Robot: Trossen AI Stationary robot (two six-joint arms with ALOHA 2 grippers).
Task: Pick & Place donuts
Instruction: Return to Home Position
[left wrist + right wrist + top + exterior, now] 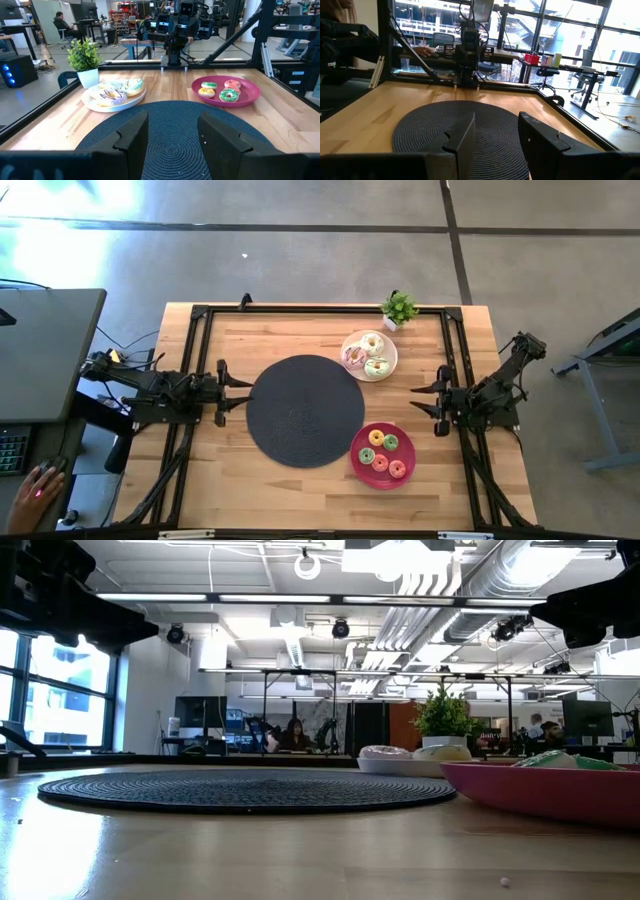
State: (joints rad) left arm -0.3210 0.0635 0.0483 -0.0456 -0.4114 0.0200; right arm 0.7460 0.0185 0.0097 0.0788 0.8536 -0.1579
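Three larger donuts, pink-sprinkled (354, 357), white (371, 342) and pale green (377, 366), lie on a white plate (349, 340) at the table's far right. Several tiny donuts (380, 463) in yellow, green and pink-red lie on a red plate (406, 450) nearer the front. The left wrist view shows both plates, white (90, 102) and red (250, 92). My left gripper (232, 392) hovers open at the left edge of the black mat (305, 410). My right gripper (428, 402) is open right of the mat, between the two plates.
A small potted plant (399, 308) stands at the far edge beside the white plate. A black frame rail (320, 309) runs around the tabletop. Bare wood lies near the front edge. A person's hand (35, 490) rests on a mouse at the desk to the left.
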